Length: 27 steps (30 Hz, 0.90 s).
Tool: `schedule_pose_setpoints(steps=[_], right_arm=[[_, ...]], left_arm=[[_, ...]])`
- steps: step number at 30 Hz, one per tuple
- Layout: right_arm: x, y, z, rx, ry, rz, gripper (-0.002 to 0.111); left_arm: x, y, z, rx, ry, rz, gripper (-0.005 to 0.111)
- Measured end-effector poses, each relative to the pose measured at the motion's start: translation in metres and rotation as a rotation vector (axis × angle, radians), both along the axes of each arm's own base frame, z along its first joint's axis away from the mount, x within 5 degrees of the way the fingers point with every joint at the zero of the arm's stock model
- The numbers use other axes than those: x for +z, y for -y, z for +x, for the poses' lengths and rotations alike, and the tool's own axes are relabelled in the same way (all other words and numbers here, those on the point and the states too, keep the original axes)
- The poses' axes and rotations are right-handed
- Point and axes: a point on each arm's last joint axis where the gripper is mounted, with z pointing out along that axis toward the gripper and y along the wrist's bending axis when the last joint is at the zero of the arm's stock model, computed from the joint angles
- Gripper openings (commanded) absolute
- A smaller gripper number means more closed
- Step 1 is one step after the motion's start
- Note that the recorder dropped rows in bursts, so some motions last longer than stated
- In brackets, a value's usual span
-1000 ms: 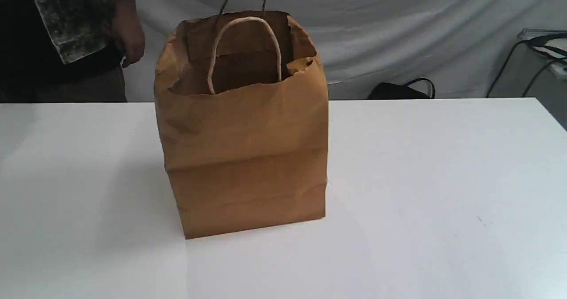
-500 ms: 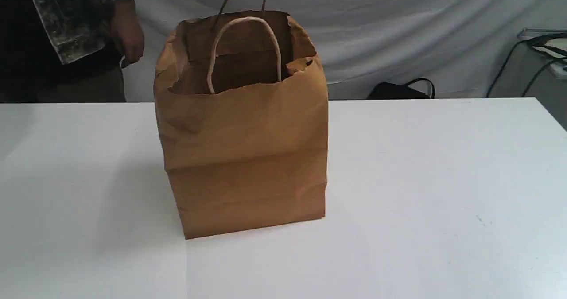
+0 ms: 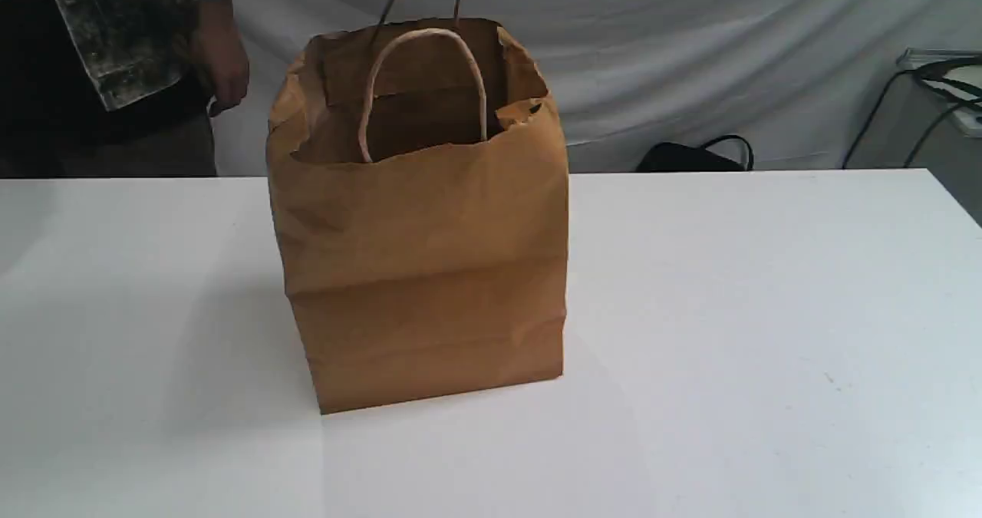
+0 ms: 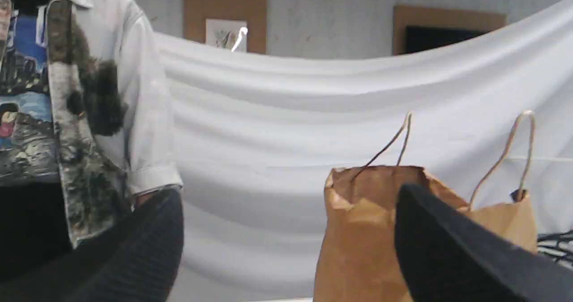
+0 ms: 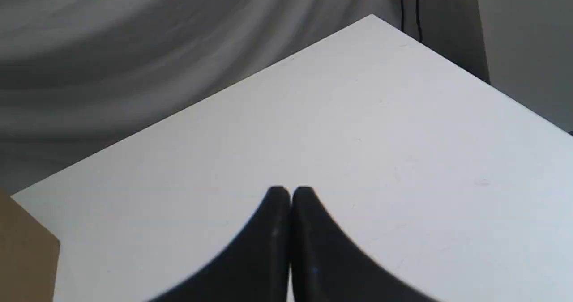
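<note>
A brown paper bag [image 3: 422, 265] with twine handles stands upright and open on the white table [image 3: 767, 311], left of the middle. The left wrist view shows the same bag [image 4: 362, 239] ahead, partly behind one black finger; my left gripper [image 4: 291, 203] is open, its fingers far apart with nothing between them. My right gripper [image 5: 291, 192] is shut and empty above bare table, with a corner of the bag [image 5: 22, 253] off to one side. Neither gripper appears in the exterior view.
A person [image 3: 130, 65] in a white patterned shirt stands behind the table's far left corner. A white drape [image 3: 690, 57] hangs behind the table. A black bag [image 3: 690, 156] and cables [image 3: 921, 103] lie beyond the far edge on the right.
The person's hand and shirt shifted slightly. The bag and table look the same.
</note>
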Motion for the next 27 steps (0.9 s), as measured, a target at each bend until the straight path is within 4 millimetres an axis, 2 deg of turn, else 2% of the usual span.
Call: schedule_pose_setpoints(steps=[7, 14, 27], right_arm=[[0.000, 0.000, 0.000, 0.000, 0.000, 0.000, 0.000], [0.000, 0.000, 0.000, 0.000, 0.000, 0.000, 0.000], [0.000, 0.000, 0.000, 0.000, 0.000, 0.000, 0.000]], left_arm=[[-0.013, -0.002, 0.003, 0.039, -0.124, 0.050, 0.068], [-0.038, -0.005, 0.007, 0.088, -0.223, -0.076, 0.068], [-0.038, -0.006, 0.007, 0.094, -0.246, -0.269, 0.068]])
